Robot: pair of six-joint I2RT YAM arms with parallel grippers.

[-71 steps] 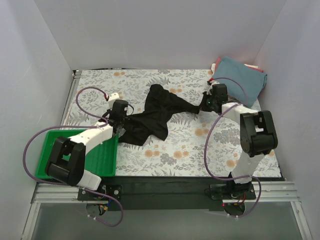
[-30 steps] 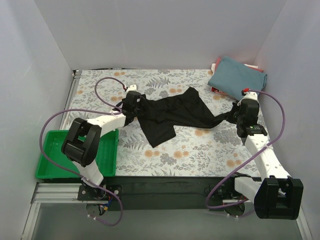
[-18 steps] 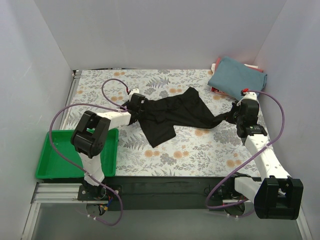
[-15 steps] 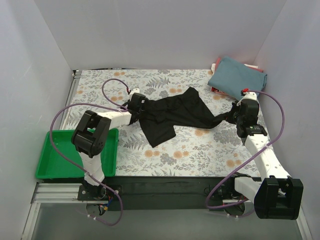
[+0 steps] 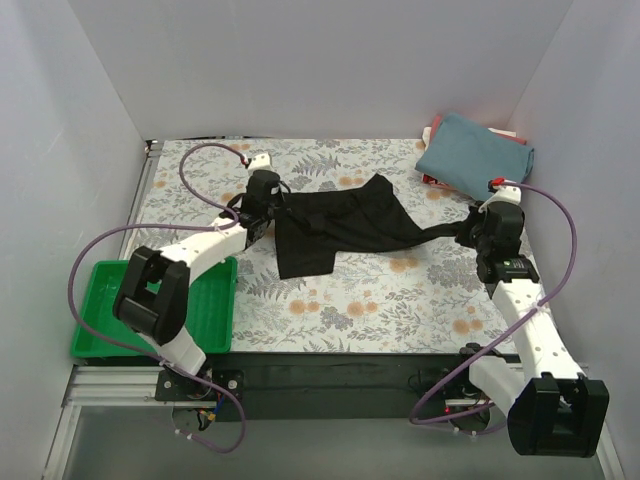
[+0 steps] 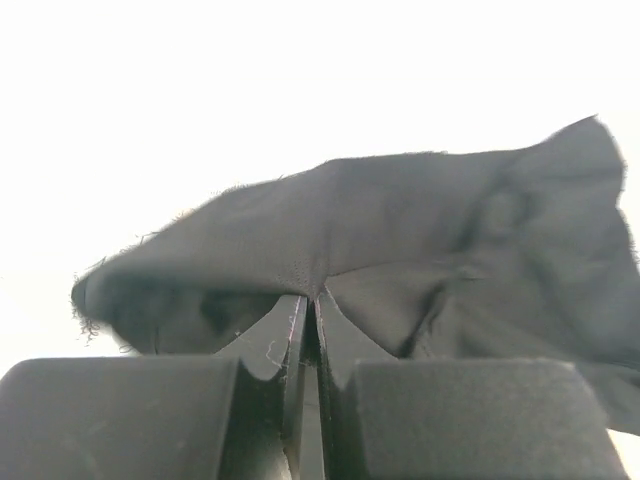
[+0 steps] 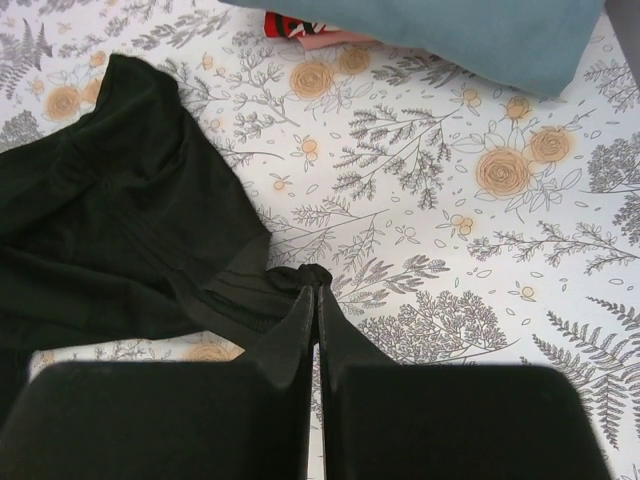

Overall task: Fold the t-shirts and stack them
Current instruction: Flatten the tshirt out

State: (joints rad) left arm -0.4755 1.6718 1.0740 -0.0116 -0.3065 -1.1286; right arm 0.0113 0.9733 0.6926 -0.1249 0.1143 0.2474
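The black t-shirt [image 5: 340,222] is stretched between both grippers above the floral table, a flap hanging toward the front. My left gripper [image 5: 272,203] is shut on its left edge; in the left wrist view the cloth [image 6: 400,250] is pinched at the fingertips [image 6: 308,300]. My right gripper [image 5: 466,228] is shut on its bunched right end, seen in the right wrist view [image 7: 316,277] with the shirt [image 7: 110,220] spread to the left. The folded teal-blue t-shirt [image 5: 476,150] lies at the back right on red and pink shirts [image 5: 432,130]; it also shows in the right wrist view [image 7: 470,30].
A green plastic tray [image 5: 105,320] sits at the front left by the left arm's base. White walls close in the table on three sides. The floral tablecloth [image 5: 380,290] lies bare in front of the shirt.
Both grippers have risen and moved right, lifting the crumpled black shirt between them. The left gripper rose toward the back; the right arm shifted right.
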